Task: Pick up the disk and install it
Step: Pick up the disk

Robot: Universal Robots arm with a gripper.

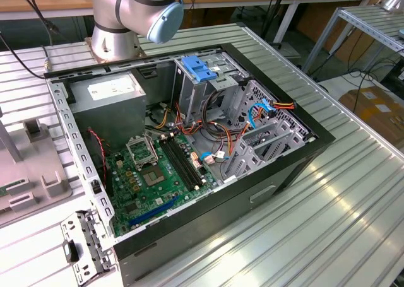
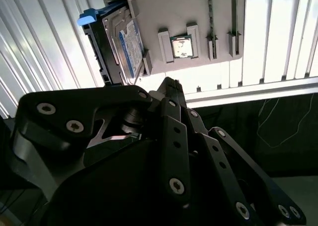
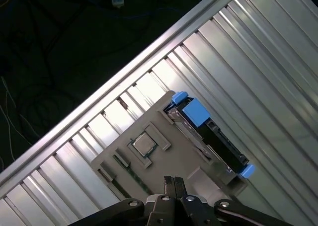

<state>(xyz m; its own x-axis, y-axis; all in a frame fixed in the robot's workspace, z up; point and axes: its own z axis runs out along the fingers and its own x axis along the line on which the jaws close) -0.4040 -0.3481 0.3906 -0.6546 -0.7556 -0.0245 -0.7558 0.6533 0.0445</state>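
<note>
Pickup is just starting: I'm hovering closed, empty jaws short of the disk standing in its grey fixture, so they're needing opening.

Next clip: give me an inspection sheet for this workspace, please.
Surface: slatted aluminium table carrying an open computer case.
Job's things: the disk stands on edge in a grey fixture tray, not grasped.
Clutter: processor chip seated in the same tray.
Grippers: gripper shut, empty, apart from the disk.
Cables: loose bundles inside the case.
Surroundings: cardboard box on the floor.
</note>
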